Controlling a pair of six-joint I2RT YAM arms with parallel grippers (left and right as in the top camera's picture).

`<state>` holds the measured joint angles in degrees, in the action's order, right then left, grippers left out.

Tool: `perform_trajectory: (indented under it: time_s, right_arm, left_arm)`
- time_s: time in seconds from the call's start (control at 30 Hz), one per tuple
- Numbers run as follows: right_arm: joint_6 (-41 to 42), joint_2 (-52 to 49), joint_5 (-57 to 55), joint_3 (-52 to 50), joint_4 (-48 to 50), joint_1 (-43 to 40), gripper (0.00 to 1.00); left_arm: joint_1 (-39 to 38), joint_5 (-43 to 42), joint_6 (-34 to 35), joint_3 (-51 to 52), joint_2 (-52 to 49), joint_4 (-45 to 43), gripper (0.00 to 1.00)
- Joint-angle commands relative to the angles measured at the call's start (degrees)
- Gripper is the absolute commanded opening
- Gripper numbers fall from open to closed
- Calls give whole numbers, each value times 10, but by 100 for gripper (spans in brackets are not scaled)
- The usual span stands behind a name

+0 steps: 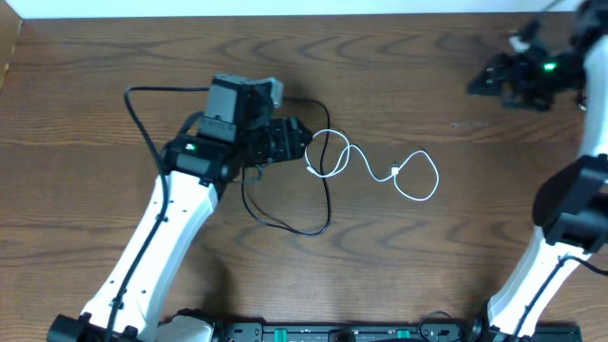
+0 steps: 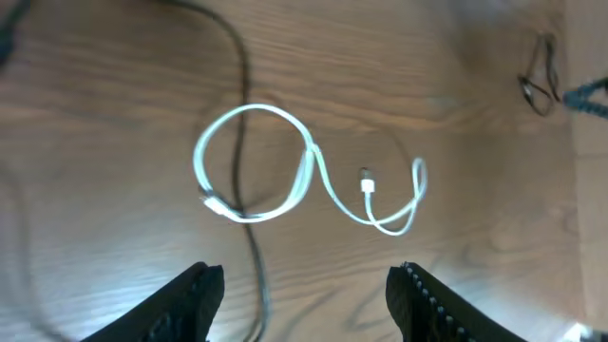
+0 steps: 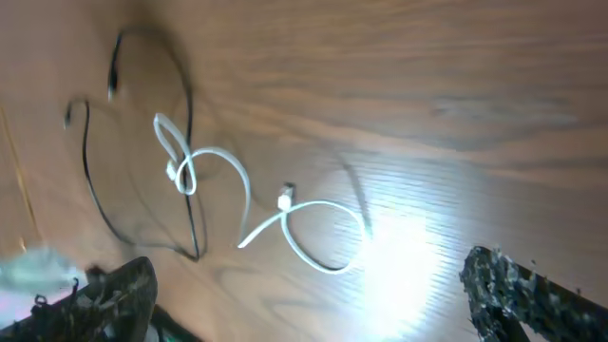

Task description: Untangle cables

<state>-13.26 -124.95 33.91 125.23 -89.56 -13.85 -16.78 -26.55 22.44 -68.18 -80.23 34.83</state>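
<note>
The wooden desk [image 1: 114, 57] filled the overhead view, and both cables lay on it near its middle. The left arm [image 1: 161, 237] reached in from the lower left. The right arm [image 1: 560, 228] stood at the right edge, bent back toward the far right corner.

The left hand [image 1: 294, 141] sat just beside the tangle, its fingers spread partway with nothing between them, as the left wrist view showed [image 2: 306, 285]. The right hand [image 1: 494, 81] was well apart from the cables, and it too was spread and empty [image 3: 304, 285].

The black cable [image 1: 328, 190] ran in a long open curve from beside the left hand down toward the near edge. It crossed the round loop of the white cable [image 1: 353, 149]; which lay on top could not be told. The white cable curled on to the right into a second, looser loop, with its small plug [image 1: 394, 172] lying at the mouth of that second loop.
</note>
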Motion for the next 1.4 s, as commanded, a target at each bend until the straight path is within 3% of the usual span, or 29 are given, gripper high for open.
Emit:
perform_trajectory:
  time_s: [0.0, 0.2, 0.43, 0.7, 0.87, 0.93, 1.2, 1.37]
  right_arm:
    - [-29, 16, 3, -42, 11, 65, 99]
    - [-20, 16, -38, -122, 76, 155, 90]
    - [-15, 16, -124, -218, 124, 227, 90]
    - [197, 16, -276, -271, 120, 240, 76]
    - [244, 16, -270, -276, 123, 241, 69]
    - [222, 16, -243, -275, 139, 244, 70]
    - [-36, 16, -166, -283, 275, 283, 82]
    - [-137, 16, -142, -306, 299, 314, 80]
  left_arm:
    - [48, -2, -3, -5, 4, 19, 60]
    - [107, -30, -4, -5, 13, 28, 60]
    - [125, -30, -11, -5, 14, 40, 60]
    - [125, -30, -13, -5, 14, 40, 61]
    - [125, -28, -13, -5, 14, 42, 60]
    - [125, -28, -13, -5, 14, 42, 60]
    - [125, -25, -13, -5, 14, 42, 60]
    - [125, -24, -17, -5, 14, 42, 60]
